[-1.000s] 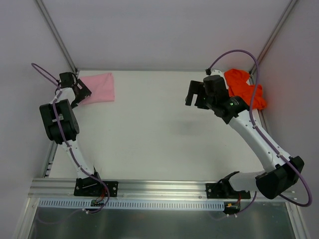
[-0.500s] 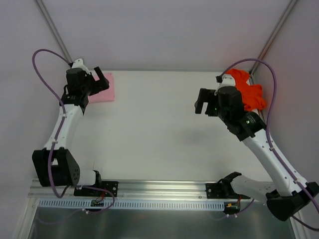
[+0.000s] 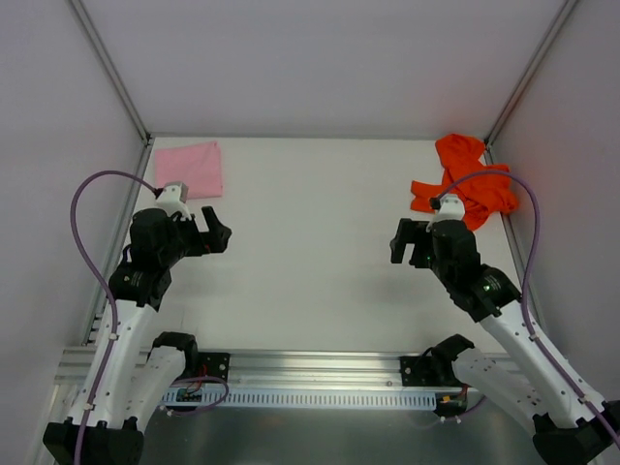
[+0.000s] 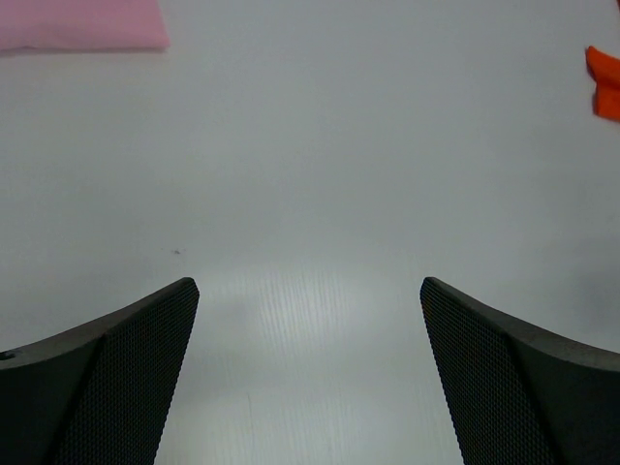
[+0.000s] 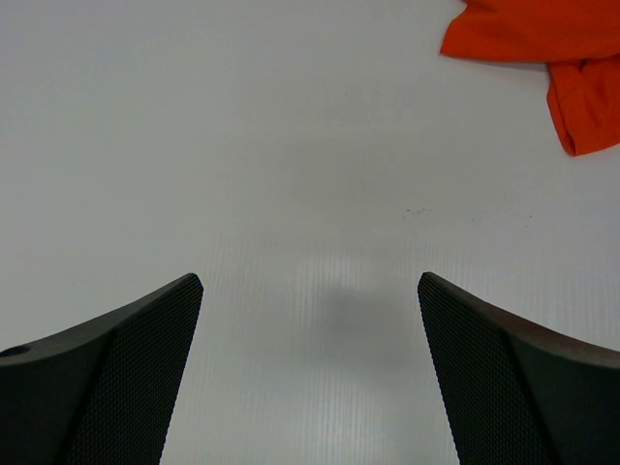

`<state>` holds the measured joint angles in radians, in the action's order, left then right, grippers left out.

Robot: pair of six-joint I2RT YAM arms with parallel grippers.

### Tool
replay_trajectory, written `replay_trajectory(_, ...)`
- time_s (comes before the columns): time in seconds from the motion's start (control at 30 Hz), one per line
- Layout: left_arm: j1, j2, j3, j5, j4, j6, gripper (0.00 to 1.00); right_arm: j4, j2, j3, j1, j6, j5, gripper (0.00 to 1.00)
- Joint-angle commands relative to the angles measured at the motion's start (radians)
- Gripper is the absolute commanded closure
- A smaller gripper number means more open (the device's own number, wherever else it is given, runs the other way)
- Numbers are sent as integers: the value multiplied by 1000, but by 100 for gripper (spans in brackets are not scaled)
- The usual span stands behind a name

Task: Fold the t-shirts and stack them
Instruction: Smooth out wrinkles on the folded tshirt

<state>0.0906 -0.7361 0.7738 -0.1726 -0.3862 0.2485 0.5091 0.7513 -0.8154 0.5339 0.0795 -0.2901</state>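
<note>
Top view, nearest edge: a ribbed aluminium mounting rail (image 3: pixel 310 368) carries both arm bases at the front of the plain white tabletop (image 3: pixel 310 223). Beyond it, the left hand (image 3: pixel 211 235) and the right hand (image 3: pixel 409 244) hover over bare surface on their own sides, well apart from each other, each trailing a looped purple cable (image 3: pixel 87 208). Both hands are released, jaws spread wide with nothing between them. The wrist views confirm this: the left hand (image 4: pixel 308 291) and the right hand (image 5: pixel 310 283) each show two black, mesh-textured fingers (image 4: pixel 126 368) at the lower corners with only white tabletop in the gap. At the far left corner lies the light pink cloth t-shirt (image 3: pixel 189 170), folded into a flat rectangle, beyond the left hand and apart from it. At the far right corner lies the bright orange-red cloth t-shirt (image 3: pixel 465 179), a crumpled, unfolded heap beside the right wall, beyond the right hand and slightly to its right. Only the top view shows both shirts whole and the arms' poses. The left wrist view catches just the pink shirt's near edge (image 4: pixel 77 24) at upper left and an orange scrap (image 4: pixel 605 82) at the right margin. The right wrist view shows only the orange shirt's rumpled lower part (image 5: pixel 533 34) at upper right. Neither hand touches either shirt.
</note>
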Motion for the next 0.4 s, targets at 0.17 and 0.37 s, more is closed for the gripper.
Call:
replay_trajectory(0.17,-5,12,-53,-45,-48,-55,1,-70,-17,27,5,28,19,4)
replay_trajectory(0.37,-3,-12,-51,-30,-28,-51,1,-75,-18,24,5,25,17,4)
